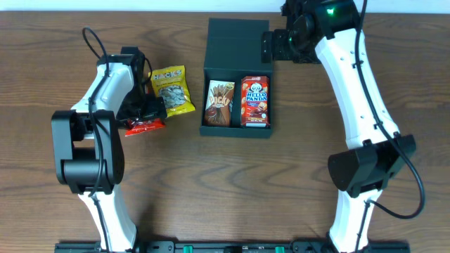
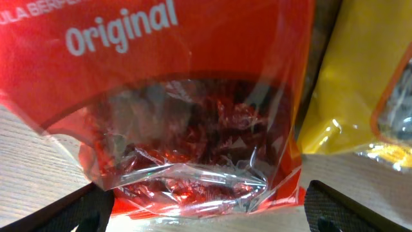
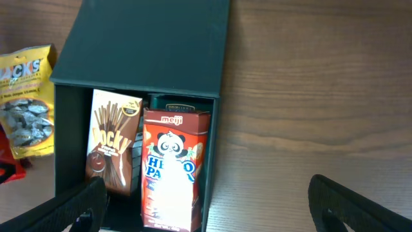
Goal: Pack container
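Note:
The dark teal container (image 1: pixel 236 43) lies open in the middle of the table, lid flap back; it also shows in the right wrist view (image 3: pixel 141 45). Inside lie a brown Pocky box (image 1: pixel 219 103) and a red Hello Panda box (image 1: pixel 255 102). My left gripper (image 1: pixel 145 117) is low over a red snack bag (image 1: pixel 146 126), left of the container. The left wrist view shows the fingers open (image 2: pixel 206 216) on either side of the red bag (image 2: pixel 193 129). My right gripper (image 1: pixel 278 43) is open and empty above the container's right rim (image 3: pixel 206 212).
A yellow snack bag (image 1: pixel 172 90) lies just right of the red bag, between it and the container; it also shows in the left wrist view (image 2: pixel 360 84) and the right wrist view (image 3: pixel 26 96). Bare wooden table (image 1: pixel 295 169) lies in front.

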Robot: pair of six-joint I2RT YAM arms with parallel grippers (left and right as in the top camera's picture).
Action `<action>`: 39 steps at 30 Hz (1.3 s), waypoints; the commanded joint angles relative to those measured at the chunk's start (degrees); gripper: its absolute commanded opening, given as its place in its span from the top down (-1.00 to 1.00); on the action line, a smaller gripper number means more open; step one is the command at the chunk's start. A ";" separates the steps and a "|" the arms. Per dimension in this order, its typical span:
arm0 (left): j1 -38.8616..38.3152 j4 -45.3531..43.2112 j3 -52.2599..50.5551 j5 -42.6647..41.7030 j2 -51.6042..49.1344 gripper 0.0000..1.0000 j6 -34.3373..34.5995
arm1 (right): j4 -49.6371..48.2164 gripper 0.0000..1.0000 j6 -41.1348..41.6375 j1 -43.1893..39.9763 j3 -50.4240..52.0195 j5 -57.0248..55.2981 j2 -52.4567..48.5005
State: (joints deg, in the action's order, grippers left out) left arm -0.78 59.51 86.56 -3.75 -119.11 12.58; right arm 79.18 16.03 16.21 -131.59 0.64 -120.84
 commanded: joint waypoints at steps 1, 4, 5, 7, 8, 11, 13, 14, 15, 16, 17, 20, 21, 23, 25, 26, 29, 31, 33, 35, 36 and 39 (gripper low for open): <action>0.09 -0.39 -0.52 5.05 0.33 -0.91 3.41 | -0.07 -0.98 -1.14 -0.44 -1.07 0.46 0.61; 0.15 -0.90 -0.61 7.08 0.33 -0.99 4.42 | 0.13 -0.98 -1.14 -0.44 -1.07 0.46 0.61; 0.15 -1.09 -0.61 7.21 0.33 -0.88 4.42 | 0.15 -0.98 -1.14 -0.44 -1.07 0.46 0.61; 0.17 -1.51 -0.66 7.30 0.33 -0.63 4.66 | 0.13 -0.98 -1.14 -0.44 -1.07 0.44 0.61; 0.22 -1.68 -0.66 7.34 0.24 -0.52 4.79 | 0.13 -0.99 -1.14 -0.44 -1.05 0.46 0.61; 0.35 -1.51 -0.68 7.17 -0.66 -0.11 4.81 | 0.35 -0.98 -1.38 -0.44 -1.07 0.46 0.61; 0.37 -1.09 -0.68 6.71 -1.53 0.04 4.81 | 0.55 -0.99 -1.57 -0.44 -1.05 0.44 0.61; 0.37 -0.96 -0.68 6.73 -1.86 0.16 4.81 | 0.55 -0.98 -1.57 -0.44 -1.07 0.44 0.61; 0.37 -0.94 -0.68 6.71 -1.90 0.24 4.83 | 0.55 -0.98 -1.57 -0.44 -1.07 0.44 0.61; 0.37 -0.90 -0.68 6.73 -1.90 0.38 4.83 | 0.52 -0.98 -1.57 -0.44 -1.07 0.44 0.61; 0.37 -0.83 -0.61 6.71 -1.88 0.52 4.83 | 0.50 -0.99 -1.57 -0.44 -1.07 0.44 0.61; 0.37 -0.15 -0.52 6.71 -1.88 0.88 5.55 | 0.46 -0.99 -1.99 -0.44 -1.07 0.44 0.61; 0.37 0.04 -0.52 6.73 -1.88 0.88 5.68 | 0.46 -0.98 -1.99 -0.44 -1.07 0.42 0.61; 0.37 0.44 -0.52 6.73 -1.88 0.88 5.90 | 0.44 -0.99 -2.01 -0.44 -1.07 0.42 0.61; 0.37 0.70 -0.52 6.73 -1.88 0.88 5.92 | 0.35 -0.99 -2.47 -0.46 -1.07 0.42 0.61; 0.37 0.92 -0.50 6.75 -1.86 0.88 5.97 | 0.31 -0.99 -2.91 -0.48 -1.05 0.42 0.61; 0.35 2.97 0.72 7.41 -1.84 0.88 6.95 | 0.28 -0.98 -2.93 -0.50 -1.07 0.20 0.61; 0.26 5.29 3.26 7.93 -1.79 0.88 6.95 | 0.04 -0.99 -3.04 -0.72 -1.07 0.20 0.61; -0.09 7.63 6.27 9.07 -1.46 0.88 6.95 | -0.24 -0.99 -3.04 -0.98 -1.07 0.20 0.61; -0.92 9.84 10.01 10.47 -0.59 0.88 6.97 | -0.55 -0.98 -3.04 -1.44 -1.07 0.20 0.61; -1.49 10.71 11.82 11.10 -0.02 0.88 6.97 | -0.70 -0.99 -3.04 -1.81 -1.07 0.20 0.61; -5.01 11.96 18.84 14.12 2.36 0.88 6.67 | -1.07 -0.98 -3.02 -3.63 -1.07 0.22 0.61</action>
State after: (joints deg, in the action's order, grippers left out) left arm -3.01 70.83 100.44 6.61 -119.90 18.90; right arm 78.35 13.93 14.52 -131.59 0.73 -120.84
